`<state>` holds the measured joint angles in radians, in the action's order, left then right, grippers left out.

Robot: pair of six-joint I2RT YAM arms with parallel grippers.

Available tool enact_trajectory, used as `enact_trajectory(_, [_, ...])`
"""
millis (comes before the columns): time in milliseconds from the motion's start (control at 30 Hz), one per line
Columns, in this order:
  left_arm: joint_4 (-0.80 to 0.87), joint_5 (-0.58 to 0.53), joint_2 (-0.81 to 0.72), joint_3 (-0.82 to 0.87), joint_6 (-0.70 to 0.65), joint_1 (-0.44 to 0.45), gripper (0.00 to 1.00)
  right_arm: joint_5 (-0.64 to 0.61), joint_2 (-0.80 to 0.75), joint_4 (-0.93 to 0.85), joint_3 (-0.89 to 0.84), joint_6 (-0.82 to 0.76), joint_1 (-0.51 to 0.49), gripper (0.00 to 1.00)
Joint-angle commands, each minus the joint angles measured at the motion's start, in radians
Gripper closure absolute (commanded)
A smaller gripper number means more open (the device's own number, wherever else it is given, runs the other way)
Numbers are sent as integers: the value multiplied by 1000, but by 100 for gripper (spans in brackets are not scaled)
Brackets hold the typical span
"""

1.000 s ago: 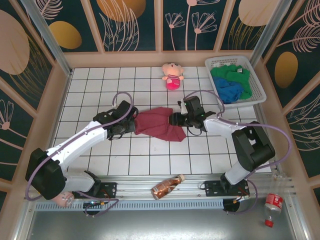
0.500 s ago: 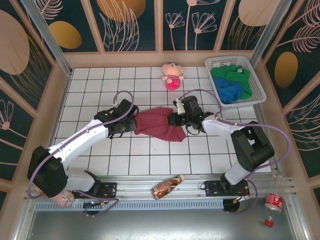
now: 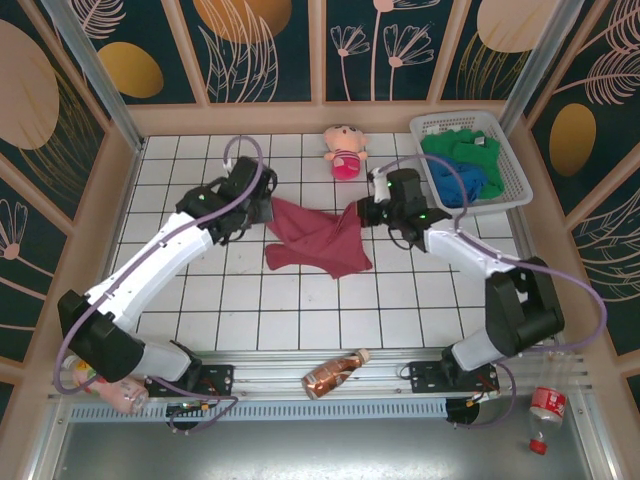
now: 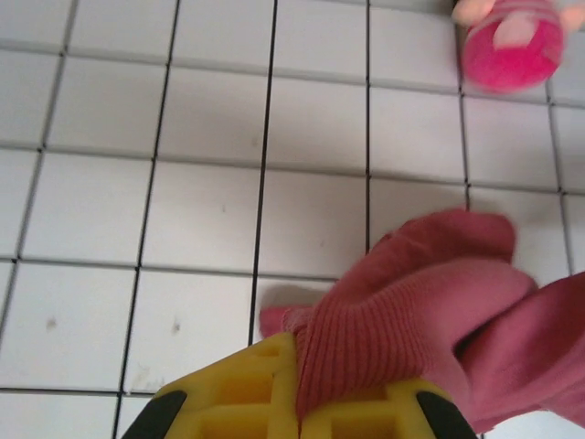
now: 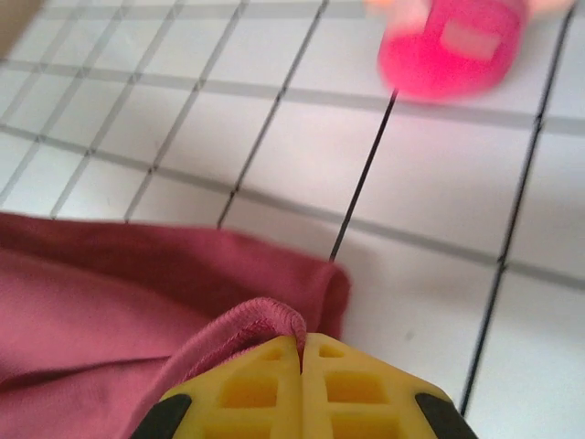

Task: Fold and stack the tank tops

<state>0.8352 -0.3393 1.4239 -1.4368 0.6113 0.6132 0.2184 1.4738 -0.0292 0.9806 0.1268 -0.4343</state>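
Observation:
The maroon tank top (image 3: 318,238) hangs stretched between both grippers above the tiled table. My left gripper (image 3: 264,208) is shut on its left edge; in the left wrist view ribbed maroon cloth (image 4: 411,320) bunches out of the yellow fingers (image 4: 238,393). My right gripper (image 3: 362,212) is shut on the right edge, with a hemmed fold (image 5: 251,320) pinched between its yellow fingers (image 5: 366,384). The green tank top (image 3: 462,150) and the bright blue tank top (image 3: 458,182) lie crumpled in the white basket (image 3: 515,170) at the back right.
A pink plush doll (image 3: 344,150) sits at the back centre, also in the wrist views (image 4: 512,41) (image 5: 452,41). A crushed brown bottle (image 3: 334,373) lies on the front rail. Another bottle (image 3: 545,410) lies off the table at the front right.
Both grippers have lifted toward the back with the maroon top, spreading it out between them. The right gripper closed on the top's right edge.

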Motion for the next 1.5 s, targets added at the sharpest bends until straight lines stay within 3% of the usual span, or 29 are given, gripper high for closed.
enact_trajectory(0, [114, -131, 34, -195, -93, -11, 100, -62, -113, 12, 106, -73, 36, 100])
enact_trajectory(400, [240, -404, 275, -1020, -348, -99, 100, -23, -155, 154, 508, -162, 93, 100])
enact_trajectory(500, [220, -453, 267, -1062, -382, -102, 100, 18, -156, 180, 550, -155, 92, 100])
enact_trajectory(633, [159, -493, 194, -953, -403, -108, 100, 35, -159, 181, 586, -169, 75, 100])
enact_trajectory(867, [54, -286, 181, -801, -333, -285, 100, 56, -17, 280, 636, -150, 61, 100])
enact_trajectory(1067, [39, -135, 334, -893, -336, -425, 100, 69, 236, 345, 811, -123, 57, 100])
enact_trajectory(1233, [51, -54, 472, -1116, -349, -492, 100, 69, 434, 316, 1074, -99, 52, 100])
enact_trajectory(1400, [2, -22, 463, -1131, -358, -523, 100, 99, 557, 214, 1324, -102, 48, 100])
enact_trajectory(1467, [6, -12, 453, -1130, -368, -529, 100, 120, 550, 180, 1325, -110, 48, 100])
